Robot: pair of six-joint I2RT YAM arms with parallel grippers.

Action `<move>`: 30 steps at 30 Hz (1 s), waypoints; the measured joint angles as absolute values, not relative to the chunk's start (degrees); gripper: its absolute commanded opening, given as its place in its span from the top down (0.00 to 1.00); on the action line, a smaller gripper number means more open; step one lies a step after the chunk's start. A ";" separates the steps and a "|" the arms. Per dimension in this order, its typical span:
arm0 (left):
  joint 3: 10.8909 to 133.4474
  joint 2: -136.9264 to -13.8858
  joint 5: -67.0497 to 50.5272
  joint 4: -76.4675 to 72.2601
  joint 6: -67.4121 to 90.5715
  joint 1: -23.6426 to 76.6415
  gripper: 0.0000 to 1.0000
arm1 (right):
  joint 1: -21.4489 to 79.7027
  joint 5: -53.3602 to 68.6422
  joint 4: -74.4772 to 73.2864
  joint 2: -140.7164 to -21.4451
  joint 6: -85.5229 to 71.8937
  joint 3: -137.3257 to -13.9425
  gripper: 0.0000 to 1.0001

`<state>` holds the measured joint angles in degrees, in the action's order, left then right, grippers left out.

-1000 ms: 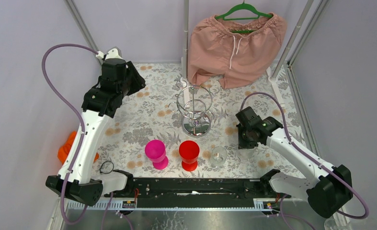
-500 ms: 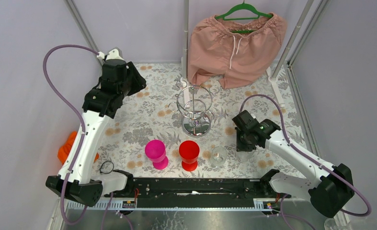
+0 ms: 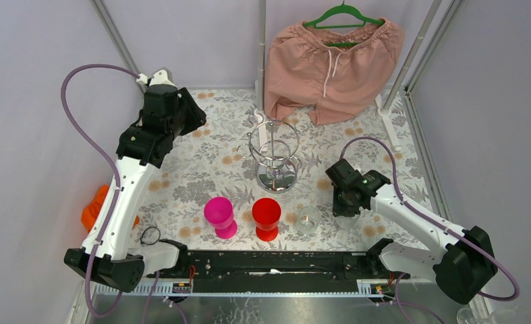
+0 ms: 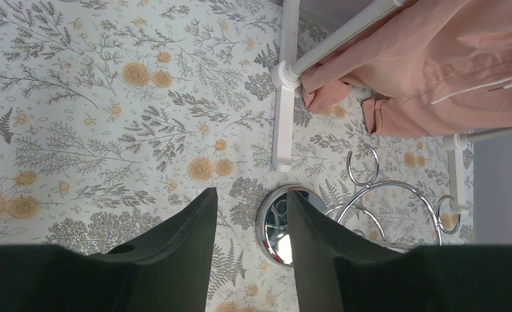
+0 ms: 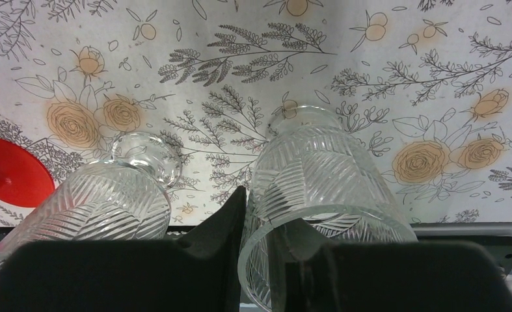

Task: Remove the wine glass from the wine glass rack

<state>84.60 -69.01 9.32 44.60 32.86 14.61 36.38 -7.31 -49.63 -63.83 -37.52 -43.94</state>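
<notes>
The chrome wine glass rack (image 3: pixel 274 158) stands mid-table with nothing on its wire rings; its mirror base (image 4: pixel 276 227) and rings (image 4: pixel 383 195) also show in the left wrist view. My right gripper (image 3: pixel 347 201) is shut on the rim of a clear ribbed wine glass (image 5: pixel 318 175), one finger outside the bowl and one inside. The glass hangs upright, its foot close to the floral cloth, to the right of the rack. My right gripper also shows in its own wrist view (image 5: pixel 264 214). My left gripper (image 4: pixel 248 201) is open and empty, high over the back left (image 3: pixel 181 116).
A second clear glass (image 3: pixel 308 219), a red glass (image 3: pixel 266 214) and a pink glass (image 3: pixel 220 214) stand in a row near the front. Pink shorts on a green hanger (image 3: pixel 330 61) hang from a white pole stand (image 3: pixel 261 47) behind the rack. An orange cloth (image 3: pixel 92 206) lies at left.
My right arm has moved a little toward the near side and left, lower, with the clear glass in it. The left arm has not moved.
</notes>
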 measured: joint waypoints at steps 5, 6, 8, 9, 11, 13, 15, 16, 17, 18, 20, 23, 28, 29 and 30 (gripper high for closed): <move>84.58 -69.01 9.32 44.60 32.86 14.61 0.49 | 36.38 -7.94 -48.42 -62.96 -38.06 -43.16 1.00; 84.58 -69.01 9.32 44.60 32.86 14.61 0.49 | 36.38 -7.94 -48.29 -62.67 -38.13 -42.94 1.00; 84.58 -69.01 9.28 44.60 32.86 14.61 0.49 | 36.38 -7.92 -47.86 -62.02 -38.44 -42.44 1.00; 84.58 -69.01 9.28 44.60 32.86 14.61 0.49 | 36.40 -7.92 -47.68 -61.78 -38.54 -42.24 1.00; 84.58 -69.01 9.23 44.60 32.86 14.61 0.49 | 36.40 -7.88 -47.33 -61.43 -38.76 -41.95 1.00; 84.58 -69.01 9.21 44.60 32.86 14.61 0.49 | 36.40 -7.86 -47.20 -61.34 -38.89 -41.87 1.00; 84.58 -69.01 9.21 44.60 32.86 14.61 0.49 | 36.42 -7.84 -46.98 -61.25 -38.94 -41.78 0.96; 84.49 -69.01 9.23 44.56 32.84 14.61 0.49 | 36.42 -7.84 -46.87 -61.19 -38.98 -41.69 0.92; 84.38 -69.01 9.21 44.56 32.84 14.61 0.49 | 36.45 -7.84 -46.78 -61.10 -39.07 -41.63 0.90; 84.34 -69.01 9.23 44.56 32.84 14.61 0.49 | 36.45 -7.81 -46.72 -60.95 -39.18 -41.52 0.87; 84.16 -69.01 9.23 44.53 32.84 14.61 0.49 | 36.45 -7.79 -46.52 -60.51 -39.48 -41.25 0.80; 84.01 -69.01 9.21 44.53 32.84 14.61 0.48 | 36.47 -7.84 -46.44 -59.96 -39.86 -40.95 0.76; 83.77 -69.01 9.21 44.51 32.84 14.61 0.48 | 36.60 -7.84 -47.37 -58.65 -40.93 -40.73 0.66; 83.66 -69.01 9.19 44.47 32.84 14.61 0.48 | 36.67 -7.84 -47.77 -58.06 -41.08 -40.73 0.65; 83.42 -69.01 9.17 44.31 32.84 14.61 0.48 | 36.73 -7.84 -48.14 -57.32 -41.25 -40.73 0.65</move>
<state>83.42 -69.01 9.17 44.31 32.84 14.61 36.73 -7.84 -48.14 -57.32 -41.25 -40.73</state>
